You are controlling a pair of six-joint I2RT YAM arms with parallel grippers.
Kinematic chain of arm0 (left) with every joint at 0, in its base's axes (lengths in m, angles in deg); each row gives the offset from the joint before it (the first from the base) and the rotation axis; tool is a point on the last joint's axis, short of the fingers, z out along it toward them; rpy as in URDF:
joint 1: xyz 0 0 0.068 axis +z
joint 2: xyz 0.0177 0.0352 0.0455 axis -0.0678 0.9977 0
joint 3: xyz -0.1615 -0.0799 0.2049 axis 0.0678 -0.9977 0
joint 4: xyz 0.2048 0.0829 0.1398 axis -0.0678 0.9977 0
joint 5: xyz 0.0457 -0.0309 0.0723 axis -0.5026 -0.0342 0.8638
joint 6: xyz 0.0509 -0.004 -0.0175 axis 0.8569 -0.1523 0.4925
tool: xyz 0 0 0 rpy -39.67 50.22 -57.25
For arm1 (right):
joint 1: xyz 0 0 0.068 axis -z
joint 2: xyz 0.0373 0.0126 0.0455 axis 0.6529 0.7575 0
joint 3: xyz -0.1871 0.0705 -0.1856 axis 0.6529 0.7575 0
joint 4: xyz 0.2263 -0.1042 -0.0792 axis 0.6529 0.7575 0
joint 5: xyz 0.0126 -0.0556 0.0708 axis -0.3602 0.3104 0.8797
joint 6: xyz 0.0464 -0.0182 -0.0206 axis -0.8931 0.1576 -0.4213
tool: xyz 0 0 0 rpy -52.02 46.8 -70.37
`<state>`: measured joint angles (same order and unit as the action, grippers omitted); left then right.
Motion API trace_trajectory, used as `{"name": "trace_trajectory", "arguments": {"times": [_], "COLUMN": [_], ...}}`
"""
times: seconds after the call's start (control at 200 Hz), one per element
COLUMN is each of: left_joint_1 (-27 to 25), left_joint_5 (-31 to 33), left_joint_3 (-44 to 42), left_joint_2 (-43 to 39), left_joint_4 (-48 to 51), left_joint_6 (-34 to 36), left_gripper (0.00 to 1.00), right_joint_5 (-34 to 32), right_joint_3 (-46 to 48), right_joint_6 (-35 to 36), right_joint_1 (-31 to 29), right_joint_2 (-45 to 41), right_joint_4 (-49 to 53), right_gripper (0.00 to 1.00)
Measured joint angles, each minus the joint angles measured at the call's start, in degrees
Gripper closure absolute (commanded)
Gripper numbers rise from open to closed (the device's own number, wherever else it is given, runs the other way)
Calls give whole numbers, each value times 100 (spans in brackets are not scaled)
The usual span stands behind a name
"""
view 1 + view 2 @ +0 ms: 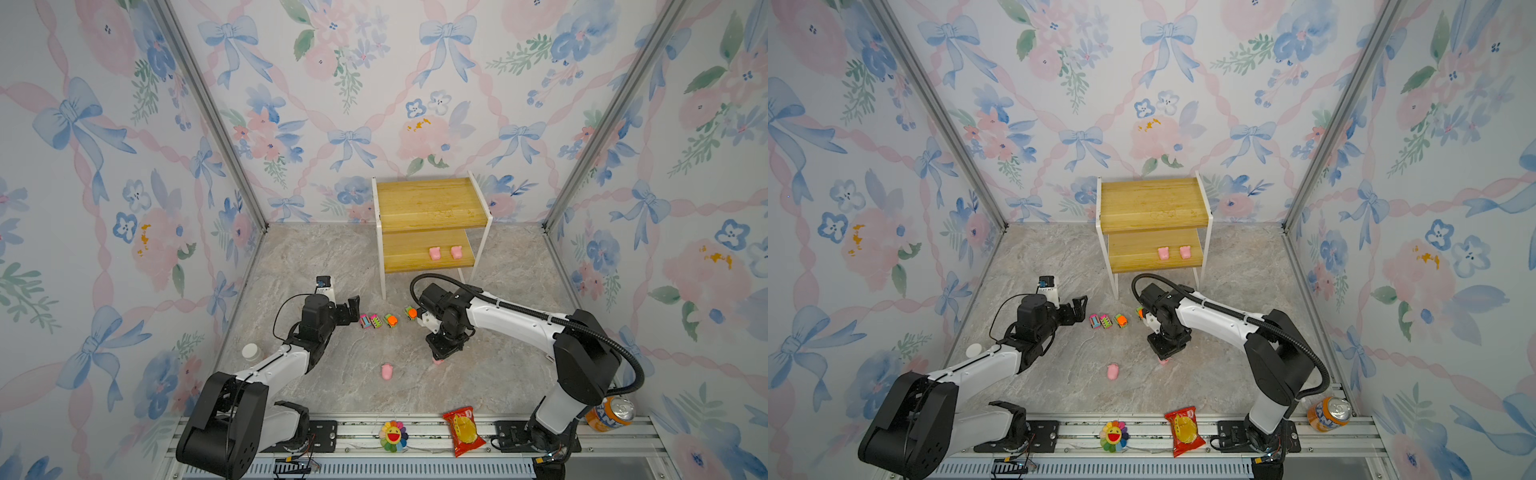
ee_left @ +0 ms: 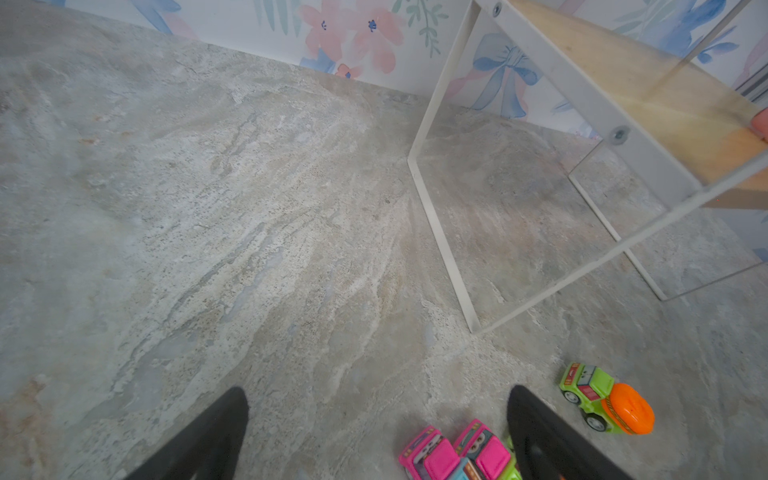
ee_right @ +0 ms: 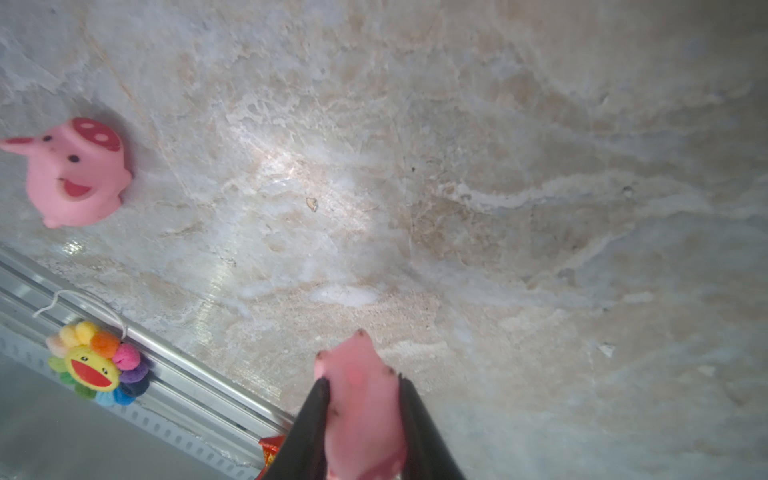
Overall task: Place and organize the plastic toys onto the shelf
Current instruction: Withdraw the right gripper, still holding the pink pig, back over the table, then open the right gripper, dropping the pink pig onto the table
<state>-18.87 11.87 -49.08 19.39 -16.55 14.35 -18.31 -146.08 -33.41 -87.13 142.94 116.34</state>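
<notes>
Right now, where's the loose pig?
In both top views the loose pig lies on the table, left of the right gripper, nearer than the cars.

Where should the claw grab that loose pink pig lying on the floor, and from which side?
Probably across its plump body, from straight above: the pink pig lies alone on bare floor; its ears and feet look too small.

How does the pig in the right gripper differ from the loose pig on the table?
The gripped pig is pinched between the right gripper's fingers; the loose pig lies free, untouched. The loose pig shows its face, eyes, mouth and red snout; the gripped pig's face cannot be made out. In both top views the loose pig is fully visible, the gripped pig only a pink sliver. Both are pink and off the shelf.
</notes>
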Motion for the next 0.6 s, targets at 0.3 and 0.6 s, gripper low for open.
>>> {"name": "trace_trajectory", "arguments": {"times": [0.3, 0.6], "left_joint_1": [0, 0], "left_joint_5": [42, 42], "left_joint_3": [-7, -9], "left_joint_2": [-74, -85], "left_joint_4": [4, 4], "left_joint_6": [0, 0], "left_gripper": [2, 2], "right_joint_5": [-136, -258], "right_joint_3": [-92, -149], "right_joint_6": [120, 98], "right_joint_1": [-101, -142], "right_joint_2": [387, 417], "right_joint_4": [280, 240], "right_gripper": [56, 44]}}
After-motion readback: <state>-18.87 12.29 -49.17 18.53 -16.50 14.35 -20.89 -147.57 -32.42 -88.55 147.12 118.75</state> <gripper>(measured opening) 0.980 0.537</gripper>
